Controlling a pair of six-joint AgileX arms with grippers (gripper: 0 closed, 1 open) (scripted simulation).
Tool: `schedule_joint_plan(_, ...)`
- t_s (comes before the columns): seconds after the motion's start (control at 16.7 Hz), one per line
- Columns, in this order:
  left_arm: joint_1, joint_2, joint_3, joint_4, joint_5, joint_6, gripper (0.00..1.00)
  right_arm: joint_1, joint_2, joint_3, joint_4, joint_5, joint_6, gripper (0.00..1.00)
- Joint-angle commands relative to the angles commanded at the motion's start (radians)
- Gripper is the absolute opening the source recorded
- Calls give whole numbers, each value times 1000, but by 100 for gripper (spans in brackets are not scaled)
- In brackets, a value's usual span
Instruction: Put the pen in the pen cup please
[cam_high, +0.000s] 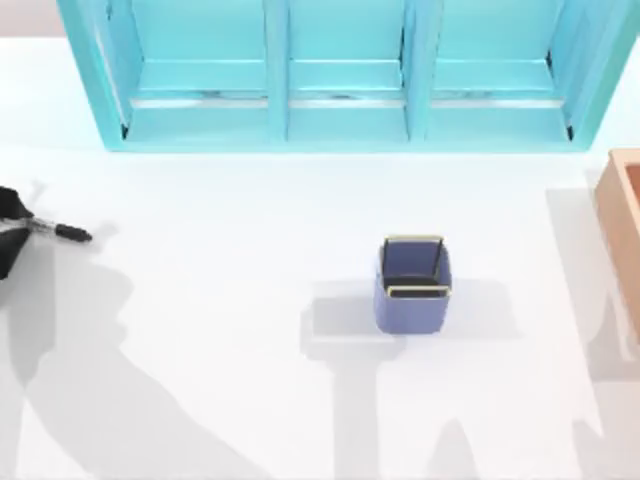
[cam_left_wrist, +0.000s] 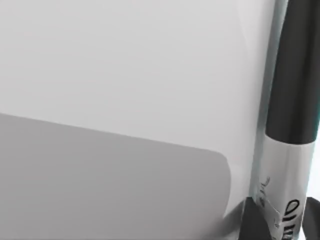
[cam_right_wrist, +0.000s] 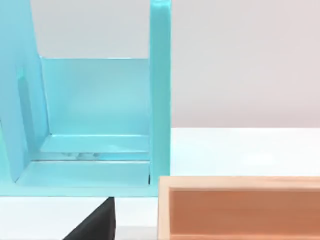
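Observation:
At the table's far left, my left gripper (cam_high: 20, 227) is shut on the pen (cam_high: 60, 232), whose black cap end sticks out toward the right. In the left wrist view the pen (cam_left_wrist: 287, 150) shows close up, a silver barrel with dark lettering and a black cap, and the left gripper (cam_left_wrist: 281, 222) has dark jaws on either side of the barrel. The pen cup (cam_high: 412, 290), blue-purple with a thin gold rim, stands upright right of the table's middle, far from the pen. A dark part of my right gripper (cam_right_wrist: 95, 225) sits by the orange-brown box.
A large teal shelf unit (cam_high: 340, 75) spans the back of the table and also appears in the right wrist view (cam_right_wrist: 95, 115). An orange-brown box (cam_high: 625, 215) sits at the right edge, close in front of the right wrist camera (cam_right_wrist: 240, 207). White tabletop lies between pen and cup.

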Motion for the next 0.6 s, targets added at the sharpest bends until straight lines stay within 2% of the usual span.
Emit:
schedule_joint_plan(0.18,0,0,0,0,0,0,0,0,0,0,0,0,0,100)
schedule_joint_plan(0.24,37,-170,32,-360,-55,77,0,0,0,0,0,0,0,100)
schedule_joint_plan(0.42,48,-206,24,-397,-51,84,0,0,0,0,0,0,0,100)
schedule_joint_plan(0.6,78,-328,0,-522,-35,108,0,0,0,0,0,0,0,100)
